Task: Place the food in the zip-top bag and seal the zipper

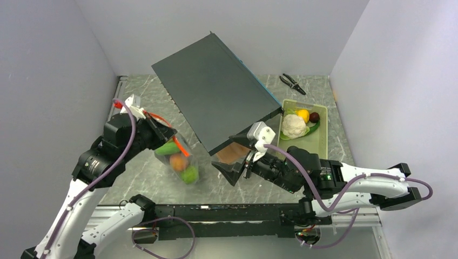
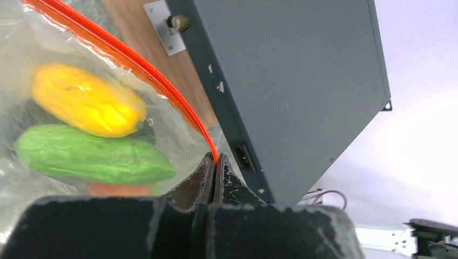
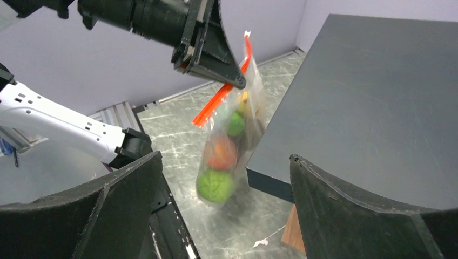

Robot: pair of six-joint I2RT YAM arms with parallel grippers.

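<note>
left claw (image 2: 215, 163) pinches zipper (image 2: 136, 63), bag (image 2: 181, 141) hanging beside dark panel (image 2: 302, 81).

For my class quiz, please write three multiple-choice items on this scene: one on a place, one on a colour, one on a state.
1. Where does the white cauliflower lie? A in the zip-top bag; B in the pale green tray; C on the dark grey box.
2. What colour is the zipper? A blue; B white; C orange-red.
3. How do the right fingers stand? A open, empty; B shut on the zip-top bag; C shut on pliers.
B: it lies in the tray. C: the strip shows orange-red. A: they gape, holding nothing.
</note>
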